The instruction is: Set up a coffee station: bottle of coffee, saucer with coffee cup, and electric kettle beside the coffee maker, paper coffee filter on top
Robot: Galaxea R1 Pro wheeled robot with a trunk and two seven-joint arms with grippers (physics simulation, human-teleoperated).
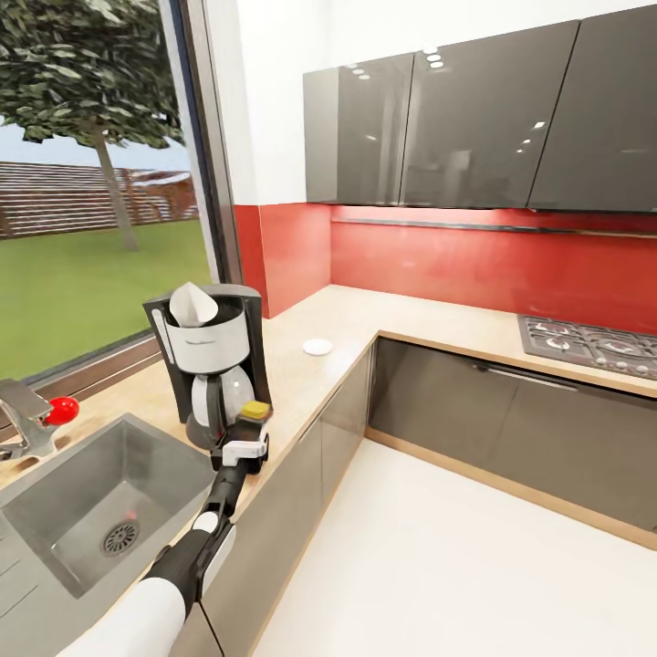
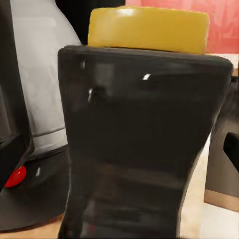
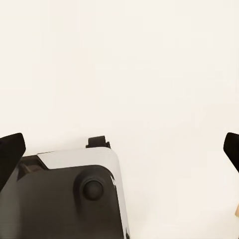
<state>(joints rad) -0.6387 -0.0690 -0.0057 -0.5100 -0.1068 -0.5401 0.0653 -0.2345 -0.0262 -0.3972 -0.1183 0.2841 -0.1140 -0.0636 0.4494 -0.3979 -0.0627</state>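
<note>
Left gripper clasps the bottle at the maker's 5 o'clock on the counter; filter tops the maker, saucer lies at 2 o'clock, cup and kettle remain; right fingers spread, empty.

Your left wrist camera sits right up against the bottle of coffee, its black body upright with the yellow-orange cap on top. Just beside it stands the coffee maker, showing its glass carafe, black base and a small red mark. Light wood countertop shows beneath them, red wall behind.
</note>
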